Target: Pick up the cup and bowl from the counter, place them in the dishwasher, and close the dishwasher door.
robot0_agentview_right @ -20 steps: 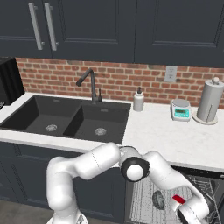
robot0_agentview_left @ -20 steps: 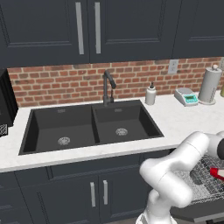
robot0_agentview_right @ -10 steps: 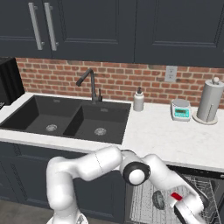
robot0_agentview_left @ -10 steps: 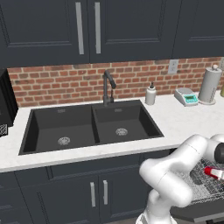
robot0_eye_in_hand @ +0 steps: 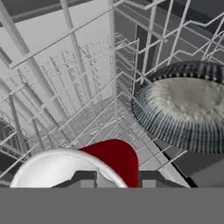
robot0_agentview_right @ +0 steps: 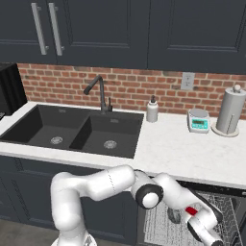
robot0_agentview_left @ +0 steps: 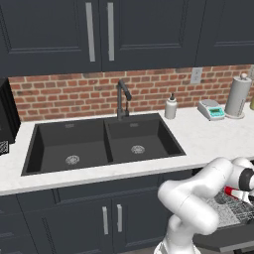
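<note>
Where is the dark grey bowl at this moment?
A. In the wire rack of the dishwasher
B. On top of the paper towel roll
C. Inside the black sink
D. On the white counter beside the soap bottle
A: in the hand view the bowl lies among the wires of the dishwasher rack, close to the red cup.

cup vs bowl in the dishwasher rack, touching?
Apart. In the hand view the red cup sits at the bottom and the bowl up to the right, with grey rack wires plainly showing between them.
</note>
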